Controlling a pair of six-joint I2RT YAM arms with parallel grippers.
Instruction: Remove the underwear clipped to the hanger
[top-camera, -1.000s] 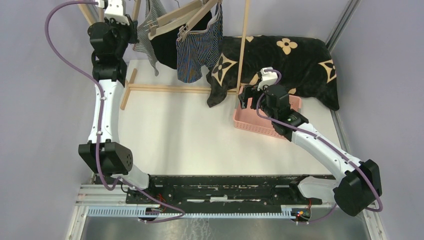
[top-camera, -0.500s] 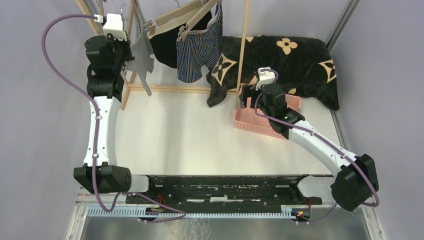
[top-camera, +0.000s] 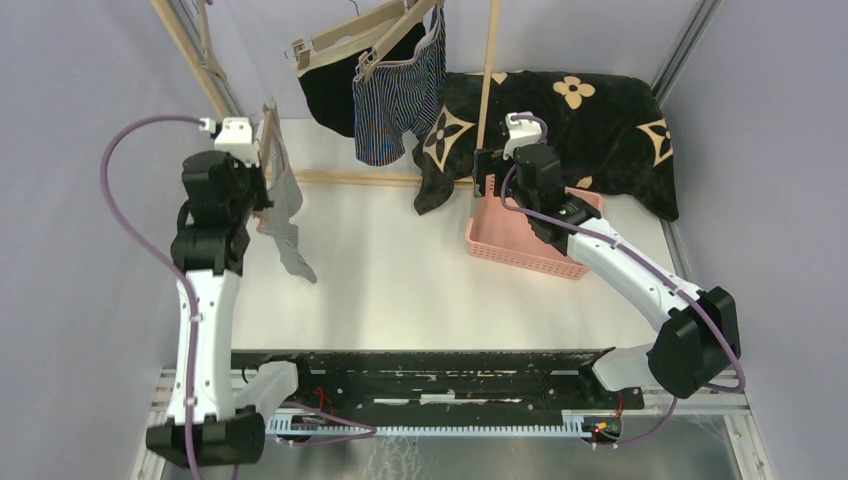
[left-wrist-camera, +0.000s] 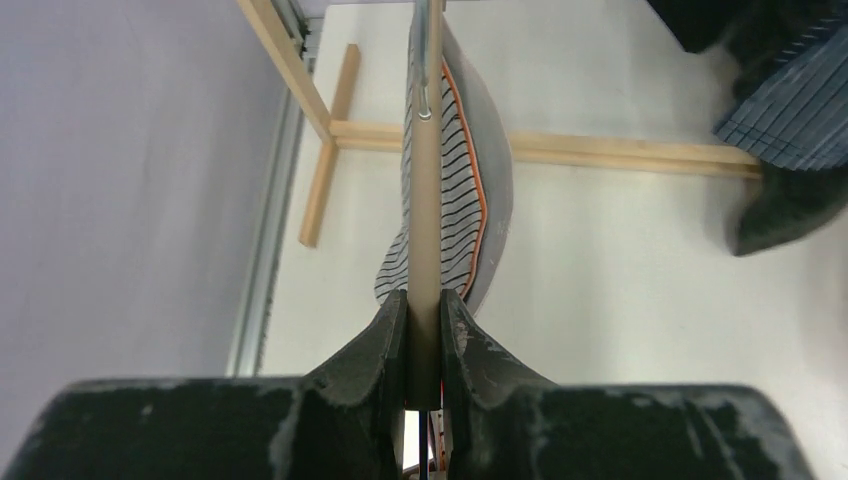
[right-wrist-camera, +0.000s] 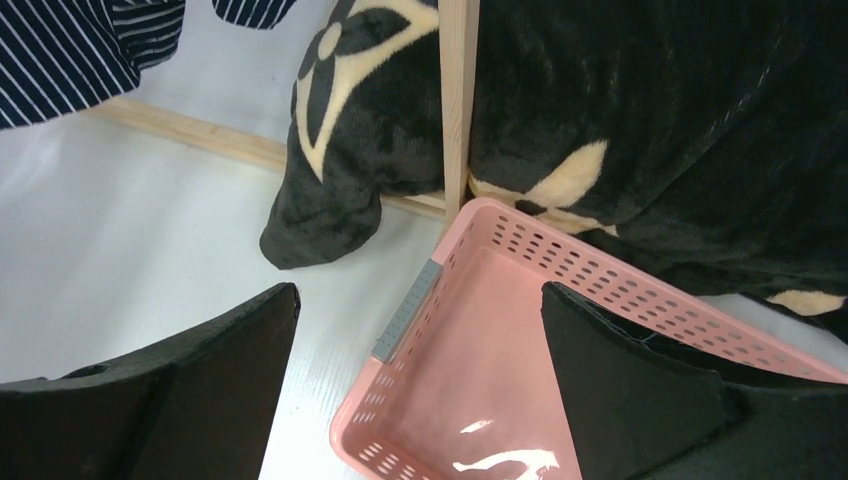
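My left gripper (top-camera: 262, 168) is shut on a beige wooden hanger (top-camera: 268, 125), off the rack and above the table's left side. The grey-white striped underwear (top-camera: 286, 218) hangs from that hanger. In the left wrist view the fingers (left-wrist-camera: 385, 335) pinch the hanger bar (left-wrist-camera: 428, 200), with the striped cloth (left-wrist-camera: 478, 200) beside it. The black underwear (top-camera: 330, 95) and the navy striped underwear (top-camera: 400, 95) hang clipped to hangers at the rack top. My right gripper (top-camera: 490, 185) is open and empty above the pink basket (top-camera: 520, 245); the right wrist view shows its open gripper (right-wrist-camera: 418, 300) over the basket's left corner (right-wrist-camera: 470, 340).
A black blanket with beige flowers (top-camera: 570, 120) lies at the back right, behind the basket. The wooden rack has an upright post (top-camera: 488, 80) and a floor bar (top-camera: 340, 178). Metal frame rails run along both sides.
My left arm has drawn the hanger with the grey-white striped underwear off the rack, nearer and lower over the table. My right gripper has moved slightly farther back over the basket.
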